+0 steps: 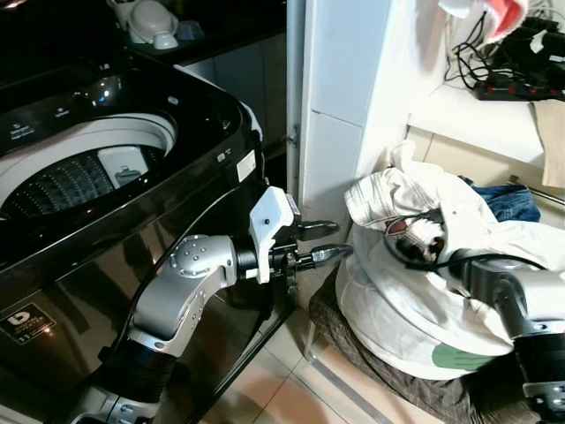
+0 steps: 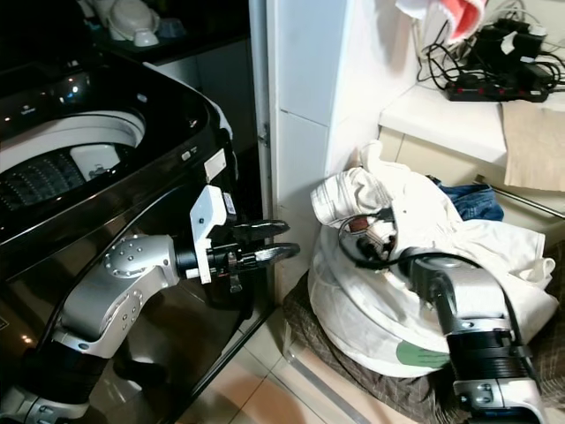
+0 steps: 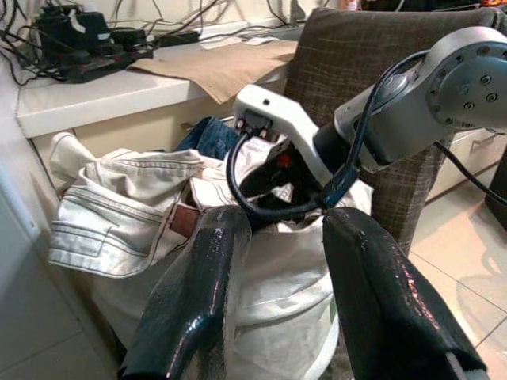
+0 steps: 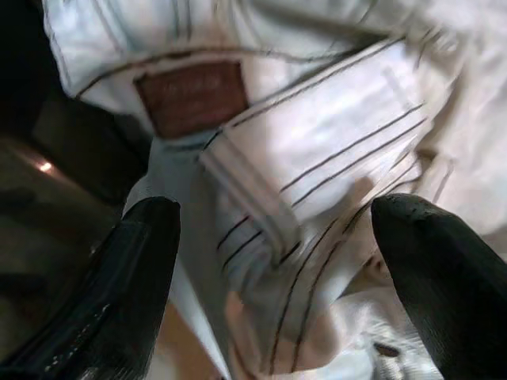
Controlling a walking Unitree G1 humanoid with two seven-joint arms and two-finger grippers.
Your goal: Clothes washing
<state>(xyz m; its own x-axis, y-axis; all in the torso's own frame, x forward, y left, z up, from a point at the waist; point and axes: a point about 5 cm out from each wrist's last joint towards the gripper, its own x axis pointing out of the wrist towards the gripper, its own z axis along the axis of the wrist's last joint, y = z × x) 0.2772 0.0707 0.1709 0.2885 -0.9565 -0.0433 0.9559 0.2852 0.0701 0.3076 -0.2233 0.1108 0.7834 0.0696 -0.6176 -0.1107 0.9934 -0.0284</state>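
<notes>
Right tool (image 4: 273,261) spread over white jeans (image 4: 317,158).

washing machine (image 1: 168,221): glossy black casing, reflective | white jeans (image 3: 127,210): matt cotton denim, dark stitching, brown leather-look patch | laundry bag (image 1: 397,309): soft white cloth | left gripper (image 3: 277,301): shiny black fingers | floor (image 1: 274,380): smooth glossy tile | arms: brushed silver metal

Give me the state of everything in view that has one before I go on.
Washing machine: lid open, drum visible.
Laundry bag: open, full of clothes.
White jeans: on top of the pile, spilling over the rim.
Left gripper: open, holding nothing, between washer and bag.
Right gripper: open over the white jeans.
Power strip: plugs inserted.
</notes>
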